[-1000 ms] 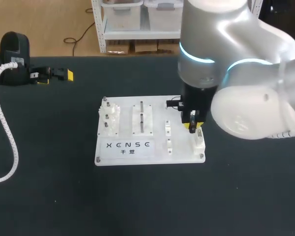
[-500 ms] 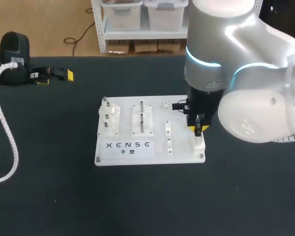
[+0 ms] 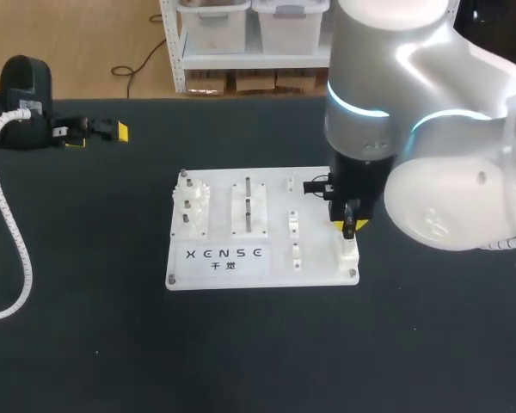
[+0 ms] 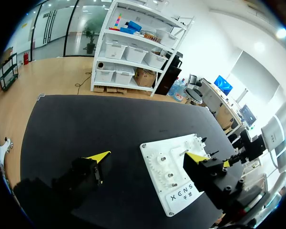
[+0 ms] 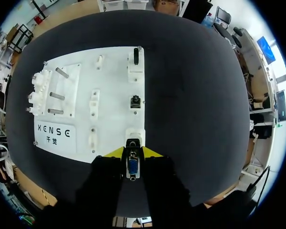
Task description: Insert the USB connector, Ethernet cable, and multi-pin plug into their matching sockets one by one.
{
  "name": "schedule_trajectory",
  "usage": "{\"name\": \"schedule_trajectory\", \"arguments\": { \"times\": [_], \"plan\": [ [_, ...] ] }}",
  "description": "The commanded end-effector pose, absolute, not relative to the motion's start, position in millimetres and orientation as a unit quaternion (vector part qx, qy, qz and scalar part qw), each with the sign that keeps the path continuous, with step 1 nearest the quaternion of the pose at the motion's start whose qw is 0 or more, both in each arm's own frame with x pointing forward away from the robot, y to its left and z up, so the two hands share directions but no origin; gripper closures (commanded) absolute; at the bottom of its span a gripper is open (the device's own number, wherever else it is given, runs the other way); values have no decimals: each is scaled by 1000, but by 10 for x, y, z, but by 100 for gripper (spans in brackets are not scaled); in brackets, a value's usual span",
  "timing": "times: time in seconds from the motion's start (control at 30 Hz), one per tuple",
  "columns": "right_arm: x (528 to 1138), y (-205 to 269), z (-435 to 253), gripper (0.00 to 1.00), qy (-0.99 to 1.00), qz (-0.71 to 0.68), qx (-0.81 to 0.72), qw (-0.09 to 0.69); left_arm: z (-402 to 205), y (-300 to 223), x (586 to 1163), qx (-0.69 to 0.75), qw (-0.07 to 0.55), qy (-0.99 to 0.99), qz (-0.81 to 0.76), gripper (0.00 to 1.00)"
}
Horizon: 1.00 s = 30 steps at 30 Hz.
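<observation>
My right gripper hangs over the right edge of the white socket board, shut on a small multi-pin plug with a blue face and metal shell. In the right wrist view the right gripper holds the plug just short of a white socket at the board's near corner. Farther along that edge sit a black socket and a taller white one. My left gripper rests at the table's far left, away from the board. The left gripper is open, with nothing between its fingers.
The board also carries a gear block with pegs at its left, a plate with metal pins in the middle, and three small white clips. A white corrugated hose from my left arm trails over the table's left.
My right arm has shifted slightly to the right with the plug, bringing it over the socket at the board's right corner. The left arm has not moved.
</observation>
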State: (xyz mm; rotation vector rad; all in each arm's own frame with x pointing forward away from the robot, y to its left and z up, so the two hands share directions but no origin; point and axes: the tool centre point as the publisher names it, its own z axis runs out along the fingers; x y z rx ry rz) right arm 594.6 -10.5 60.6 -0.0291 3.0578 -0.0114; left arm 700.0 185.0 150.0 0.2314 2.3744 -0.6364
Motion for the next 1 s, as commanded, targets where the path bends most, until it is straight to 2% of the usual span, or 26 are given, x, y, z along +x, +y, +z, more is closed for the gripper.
{"name": "schedule_trajectory", "arguments": {
  "times": [0.03,1.0],
  "plan": [
    [5928,-123,610,100,999,-3,-11,44,1500,1850,7000,88,330,908,-243,0],
    [5938,-145,498,100,999,-8,-6,37,1500,1850,7000,88,330,908,-243,0]
  ]
}}
